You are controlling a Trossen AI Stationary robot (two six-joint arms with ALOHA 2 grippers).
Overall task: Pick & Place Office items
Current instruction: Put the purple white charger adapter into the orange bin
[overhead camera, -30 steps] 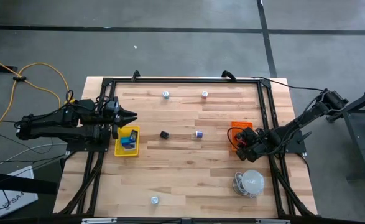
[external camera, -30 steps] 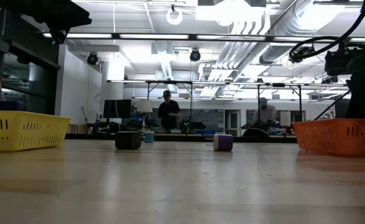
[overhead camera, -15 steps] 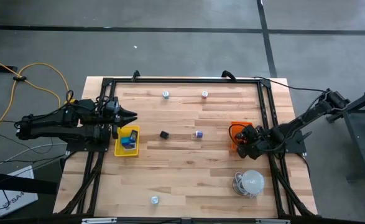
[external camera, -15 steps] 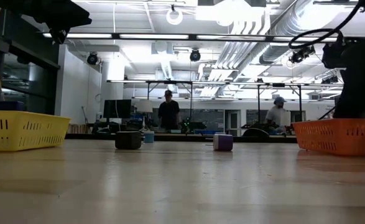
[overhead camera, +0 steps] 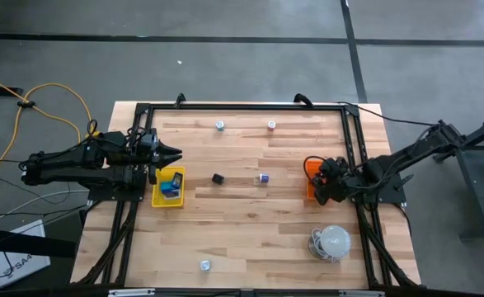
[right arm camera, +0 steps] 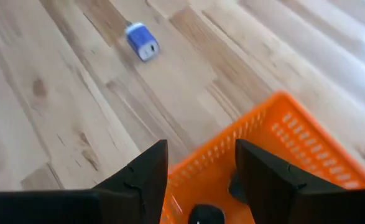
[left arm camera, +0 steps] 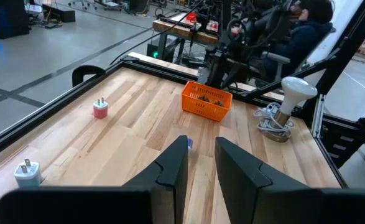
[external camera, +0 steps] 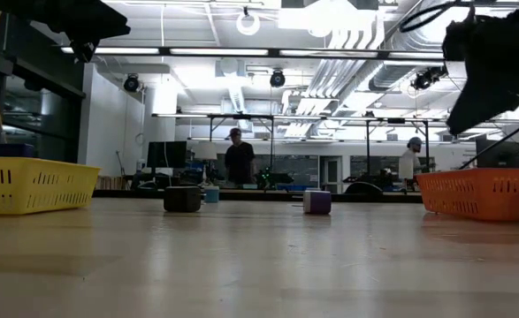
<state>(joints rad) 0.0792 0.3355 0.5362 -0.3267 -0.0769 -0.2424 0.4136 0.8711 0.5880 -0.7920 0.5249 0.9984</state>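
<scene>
My right gripper (overhead camera: pixel 318 186) hangs open above the orange tray (overhead camera: pixel 311 169) at the table's right, with nothing between its fingers (right arm camera: pixel 146 174). In the right wrist view, small dark pieces (right arm camera: pixel 206 214) lie inside that tray (right arm camera: pixel 281 124). A blue-purple piece (overhead camera: pixel 264 177) and a black block (overhead camera: pixel 218 178) rest on the wood mid-table. Small white bits lie near the far edge (overhead camera: pixel 220 125) (overhead camera: pixel 271 125) and near the front edge (overhead camera: pixel 204 265). My left gripper (overhead camera: pixel 176 153) waits just beyond the yellow tray (overhead camera: pixel 168 186), fingers a narrow gap apart (left arm camera: pixel 201 158) and holding nothing.
A white dome with a coiled cable (overhead camera: pixel 334 241) sits at the front right, close to the orange tray. A black frame (overhead camera: pixel 242 107) runs round the tabletop. People stand in the room beyond the table (external camera: pixel 235 159). The black block and the blue-purple piece lie between the two trays.
My right gripper has risen from just over the orange tray to well above it, rolling and tipping as it went. Its fingers have stayed the same distance apart. The items on the table have stayed where they were.
</scene>
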